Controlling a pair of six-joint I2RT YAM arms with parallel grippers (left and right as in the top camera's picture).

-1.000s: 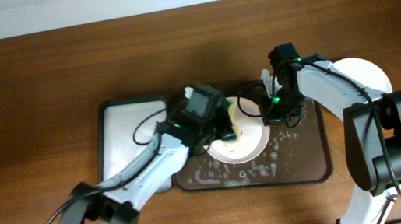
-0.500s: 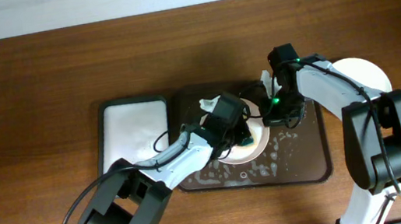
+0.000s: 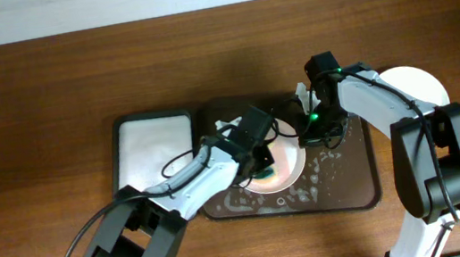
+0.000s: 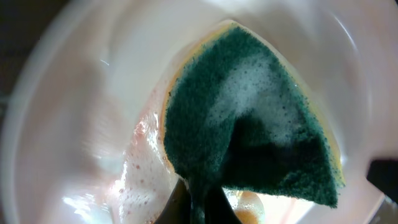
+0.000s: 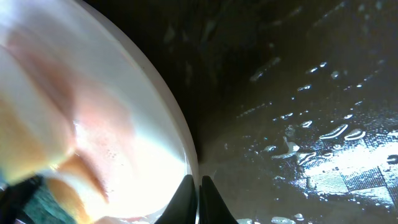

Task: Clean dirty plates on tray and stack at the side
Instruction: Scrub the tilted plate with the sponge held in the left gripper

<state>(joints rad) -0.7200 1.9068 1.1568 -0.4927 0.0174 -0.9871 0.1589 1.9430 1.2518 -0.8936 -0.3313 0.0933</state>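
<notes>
Between the closed fingers of the left tool [image 4: 199,208] sits a green sponge [image 4: 249,124], pinched at its lower corner. Its scouring face is turned up toward the wrist camera and a thin yellow layer shows along its far edge. White suds lie across the middle of the green face. The sponge is pressed flat into the bowl of a pale plate [image 4: 74,93], a little right of centre in the left wrist view. Pink-tinged foam [image 4: 140,180] clings to the plate just beside the sponge's left edge, and the sponge's orange-tan foam side shows near the fingers.

The right tool [image 5: 196,202] is closed to a narrow slit with its two dark tips on the plate's rim, gripping the edge on the side away from the sponge. Just past that rim lies the dark tray [image 5: 311,74], wet and glossy, flecked with small bubbles and streaks of suds.

From overhead, the plate lies in the middle of the tray with both arms meeting over it, the left coming from the lower left and the right from the upper right. A smaller white tray [image 3: 147,149] rests against the dark tray's left side. A second plate [image 3: 418,84], white, sits on the brown wooden desk [image 3: 28,103] just right of the dark tray, partly covered by the right arm.
</notes>
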